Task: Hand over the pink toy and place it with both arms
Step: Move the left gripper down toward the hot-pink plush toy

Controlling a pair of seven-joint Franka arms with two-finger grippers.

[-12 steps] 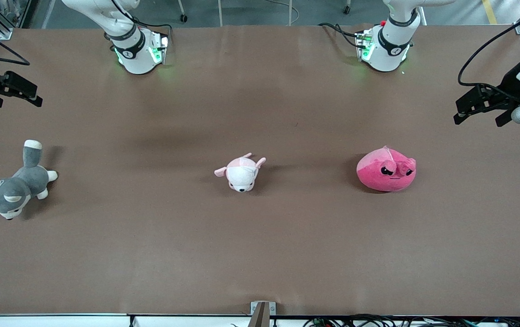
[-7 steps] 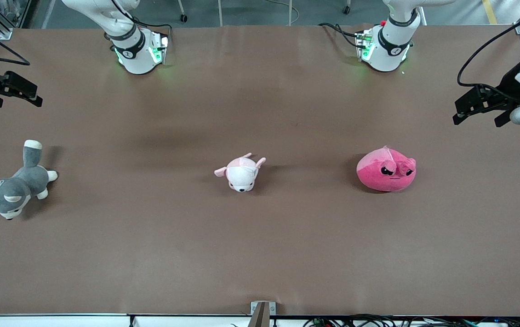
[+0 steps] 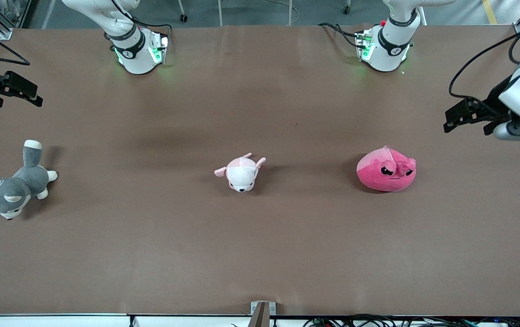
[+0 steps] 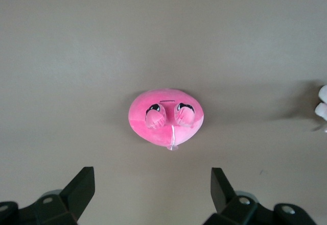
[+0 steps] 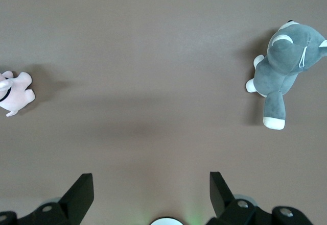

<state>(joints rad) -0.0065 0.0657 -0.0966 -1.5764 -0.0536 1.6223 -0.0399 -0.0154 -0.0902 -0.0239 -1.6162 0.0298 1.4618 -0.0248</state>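
Note:
The pink toy (image 3: 386, 171), a round hot-pink plush with dark angry eyes, lies on the brown table toward the left arm's end. In the left wrist view it (image 4: 166, 115) lies ahead of the gripper, apart from it. My left gripper (image 3: 465, 124) hangs open and empty in the air over the table's end, off to the side of the pink toy; its jaws stand wide apart in the left wrist view (image 4: 152, 178). My right gripper (image 3: 18, 100) waits open and empty over the right arm's end of the table, its jaws wide apart in the right wrist view (image 5: 150, 180).
A pale pink-and-white puppy plush (image 3: 241, 172) lies mid-table; it also shows in the right wrist view (image 5: 14, 93). A grey-and-white husky plush (image 3: 12, 188) lies at the right arm's end, seen too in the right wrist view (image 5: 286, 56). The arm bases (image 3: 137, 50) stand along the table's top edge.
My left gripper has shifted a little toward the pink toy. The right arm and the three plush toys have not moved.

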